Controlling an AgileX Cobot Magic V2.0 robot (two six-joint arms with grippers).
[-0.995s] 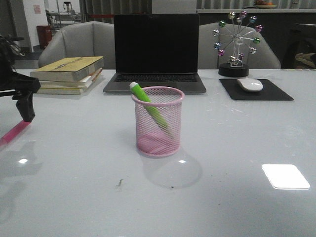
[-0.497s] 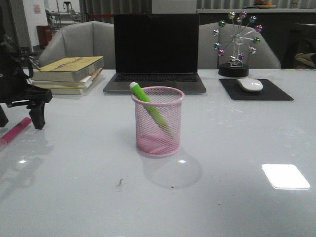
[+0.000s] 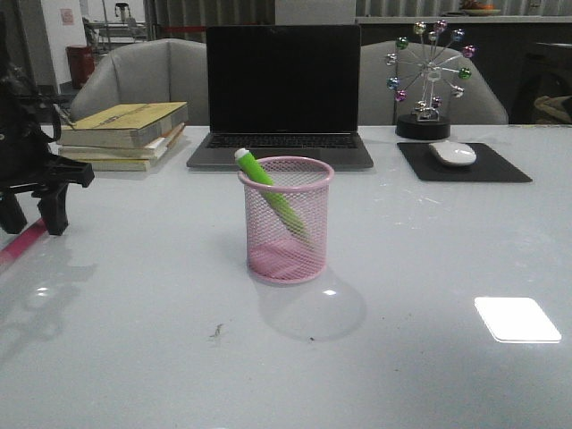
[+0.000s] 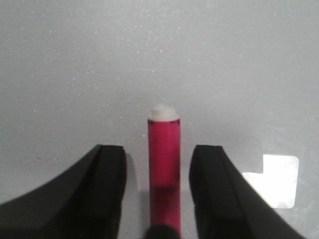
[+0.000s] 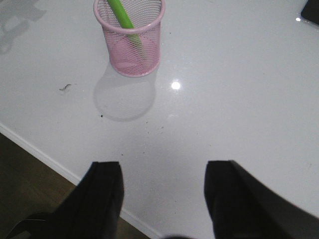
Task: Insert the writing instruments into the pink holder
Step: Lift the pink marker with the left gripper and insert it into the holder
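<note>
Plainly unlabelled pink marker [image 4: 164, 164] between spread left hand [image 4: 159, 164] fingers, untouched, right hand [image 5: 162, 191] spread, empty

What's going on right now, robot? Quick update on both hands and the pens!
Left tool open, straddling pink marker lying on table. Right tool open, empty. Green marker already in pink mesh cup. Nothing blocking.

The hot pink marker [image 3: 20, 244] runs off the front view's edge beside the left gripper [image 3: 31, 217], its near end hidden under the claw's base in the left wrist view, while the right gripper [image 5: 162, 186] never appears in the front view
</note>
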